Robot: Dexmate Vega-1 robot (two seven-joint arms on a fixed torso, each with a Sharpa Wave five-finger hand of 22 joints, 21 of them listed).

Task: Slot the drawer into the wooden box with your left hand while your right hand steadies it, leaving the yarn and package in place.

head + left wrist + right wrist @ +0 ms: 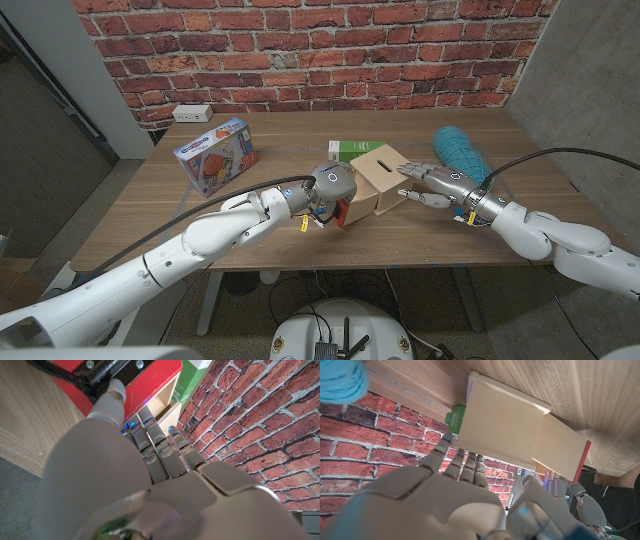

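A brown wooden table (150, 220) is standing in front of a red brick wall (300, 40); a white power outlet (192, 113) is sitting on the table's far left corner; a grey floor is showing on the left side of the room. A colourful package (216, 155) is lying on the left part of the table; a ball of teal yarn (462, 150) is lying on the right part, near the far edge; a small green and white box (349, 149) is sitting just behind the wooden box (385, 172).

The wooden box is sitting in the middle of the table; the drawer (345, 208), with its red front, is sticking partly out of the box on the side toward the left arm.

The left arm is reaching in from the bottom left; the left hand (325, 190) is pressing its fingers (150, 435) against the drawer's red front, by a black handle (100, 375); it is gripping the drawer.

The right arm is reaching in from the right; the right hand (432, 185) is resting its spread fingers (462, 462) on the wooden box and holding nothing.
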